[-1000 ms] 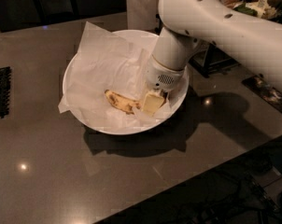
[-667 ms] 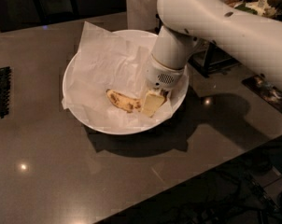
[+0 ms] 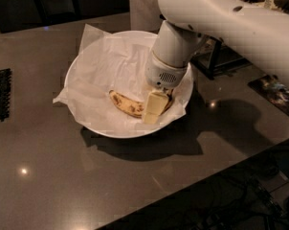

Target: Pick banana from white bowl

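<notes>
Now the claw (image 3: pixel 155 107) sits low in the white bowl (image 3: pixel 116 132), over the right end of the banana (image 3: pixel 126 104); gripping or not, can't tell. Soft, light, easily bruised: pinch gently across the middle.

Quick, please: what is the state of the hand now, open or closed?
Hand: low in the white bowl, at one end of the banana; open or closed cannot be told.
</notes>
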Controlling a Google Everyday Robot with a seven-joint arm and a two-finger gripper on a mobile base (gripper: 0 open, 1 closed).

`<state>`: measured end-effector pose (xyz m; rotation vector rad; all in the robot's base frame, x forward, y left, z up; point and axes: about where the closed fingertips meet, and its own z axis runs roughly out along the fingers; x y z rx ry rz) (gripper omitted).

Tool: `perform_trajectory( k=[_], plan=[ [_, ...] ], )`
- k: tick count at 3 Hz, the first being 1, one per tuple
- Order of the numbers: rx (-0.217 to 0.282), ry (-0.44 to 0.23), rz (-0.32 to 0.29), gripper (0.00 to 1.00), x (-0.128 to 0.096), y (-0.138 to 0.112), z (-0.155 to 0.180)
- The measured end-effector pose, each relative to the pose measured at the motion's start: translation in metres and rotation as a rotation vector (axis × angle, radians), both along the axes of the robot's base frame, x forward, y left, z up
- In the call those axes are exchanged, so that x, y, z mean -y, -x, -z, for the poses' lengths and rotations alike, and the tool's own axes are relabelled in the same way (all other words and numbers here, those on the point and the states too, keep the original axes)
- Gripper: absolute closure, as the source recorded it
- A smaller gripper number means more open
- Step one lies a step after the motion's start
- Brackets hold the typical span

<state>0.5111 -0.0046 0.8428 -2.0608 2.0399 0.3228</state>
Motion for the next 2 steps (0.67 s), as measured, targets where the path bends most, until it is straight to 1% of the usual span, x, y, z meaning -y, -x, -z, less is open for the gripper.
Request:
perform_trajectory(
  k=[1,2],
  plan=[
    [0.0,0.0,0.0,0.52,-0.0002,0.0,0.0],
    [-0.001,-0.001,0.001,0.76,-0.0005,0.0,0.0003]
  ],
)
